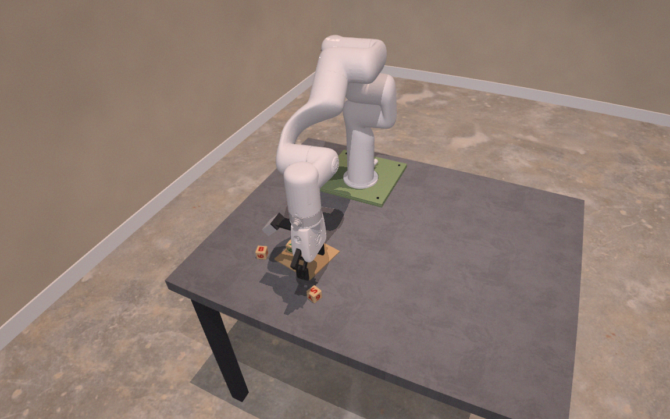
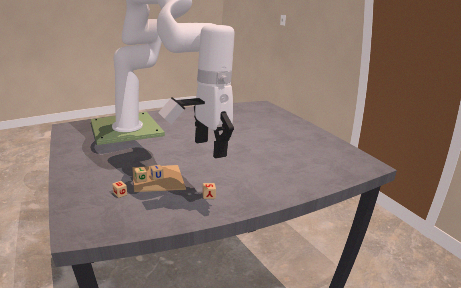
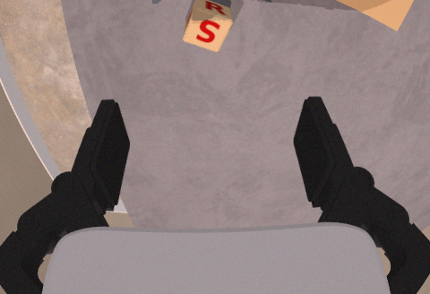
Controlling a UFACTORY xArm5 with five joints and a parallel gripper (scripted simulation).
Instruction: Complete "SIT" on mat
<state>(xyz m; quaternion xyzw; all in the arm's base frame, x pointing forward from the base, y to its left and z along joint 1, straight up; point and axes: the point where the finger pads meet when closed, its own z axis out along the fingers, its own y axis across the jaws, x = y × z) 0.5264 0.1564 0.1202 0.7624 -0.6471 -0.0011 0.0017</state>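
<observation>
In the top view, the S block (image 1: 314,294) sits low and left of the middle, on the grey surface (image 1: 431,249) just below the tan mat (image 1: 330,254). In the exterior view, the hand (image 2: 210,142) hangs high above the surface with its fingers wide apart, holding and touching nothing. In the wrist view, the S block is near the top middle, and it looks small, hard and light, so pinching its two flat sides should work best.

Tan mat (image 2: 169,179); pale wooden blocks: red S (image 3: 208,29), blue I and U (image 2: 157,172), green 9 (image 2: 140,174), red B (image 2: 119,188). Dark grey table (image 2: 296,157), green base plate (image 2: 146,132), white arm (image 2: 215,53), black gripper (image 3: 211,151).
</observation>
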